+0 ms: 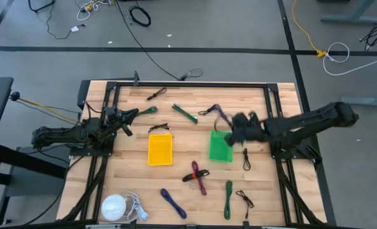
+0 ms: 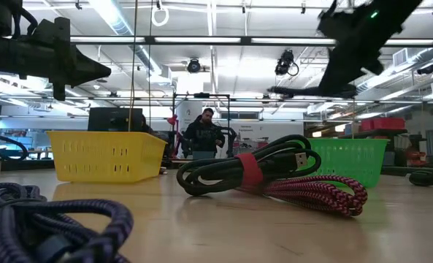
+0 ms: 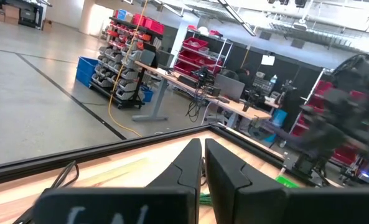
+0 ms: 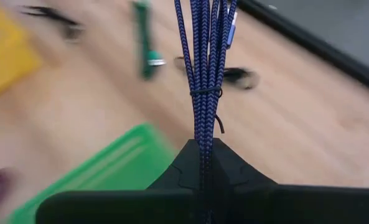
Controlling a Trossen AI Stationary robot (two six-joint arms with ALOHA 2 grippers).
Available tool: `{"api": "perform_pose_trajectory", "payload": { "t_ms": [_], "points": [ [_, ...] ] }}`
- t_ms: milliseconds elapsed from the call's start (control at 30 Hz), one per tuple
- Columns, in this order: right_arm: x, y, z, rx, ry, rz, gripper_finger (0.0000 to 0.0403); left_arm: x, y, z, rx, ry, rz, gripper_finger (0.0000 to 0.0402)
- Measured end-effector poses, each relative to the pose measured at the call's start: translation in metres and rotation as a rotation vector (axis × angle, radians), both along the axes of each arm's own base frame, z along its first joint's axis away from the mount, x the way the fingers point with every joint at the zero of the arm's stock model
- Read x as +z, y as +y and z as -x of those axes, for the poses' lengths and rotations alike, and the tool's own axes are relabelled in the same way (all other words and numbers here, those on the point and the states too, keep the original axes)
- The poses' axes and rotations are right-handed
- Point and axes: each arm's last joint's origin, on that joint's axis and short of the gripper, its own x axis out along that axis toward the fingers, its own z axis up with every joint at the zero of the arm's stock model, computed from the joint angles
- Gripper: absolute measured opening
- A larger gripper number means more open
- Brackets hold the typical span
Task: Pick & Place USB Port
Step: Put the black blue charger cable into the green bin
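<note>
Blue braided USB cable [image 4: 203,56] is pinched in your right gripper [image 4: 203,163]. The fingers meet on the bundle, and the strands run straight out from the tips with a small tie around them. From overhead the right gripper [image 1: 239,127] is up in the air just at the far edge of the green bin [image 1: 220,147], with the cable [image 1: 220,116] trailing toward the far left of it. The grip looks to be mid-bundle, likely so the loops hang together over the bin. My read: carry is nearly done and the drop is next.

Left gripper [image 1: 126,119] is parked at the far left with its fingers [image 3: 224,168] closed on nothing. It's left of the yellow bin [image 1: 160,149] and clear of your path.

More cables are still loose on the wooden table [image 1: 264,191], including a black one with a red tie [image 2: 238,174] in the near middle. Watch the trailing end so it doesn't snag the bin's rim.
</note>
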Motion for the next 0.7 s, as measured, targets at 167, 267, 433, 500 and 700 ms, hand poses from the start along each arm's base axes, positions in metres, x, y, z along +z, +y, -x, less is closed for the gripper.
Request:
{"api": "perform_pose_trajectory", "payload": {
  "t_ms": [167,267,433,500,700],
  "points": [
    [-0.02,0.053,-0.006,0.018,-0.095,-0.038,0.001,0.0,0.0,0.0,0.0,0.0,0.0,0.0025],
    [-0.032,0.072,-0.012,0.027,-0.071,-0.039,0.001,0.0,0.0,0.0,-0.008,0.0,0.0,0.0025],
    [-0.039,0.093,-0.027,-0.015,-0.066,-0.005,0.001,0.0,-0.001,-0.001,-0.059,0.004,-0.006,0.0025],
    [-0.039,0.099,-0.033,-0.036,-0.077,0.009,0.001,-0.001,-0.002,-0.001,-0.065,0.007,-0.007,0.0025],
    [-0.054,0.095,-0.028,-0.246,-0.075,0.025,0.001,0.0,-0.002,-0.001,-0.065,0.006,-0.007,0.0025]
  ]
}}
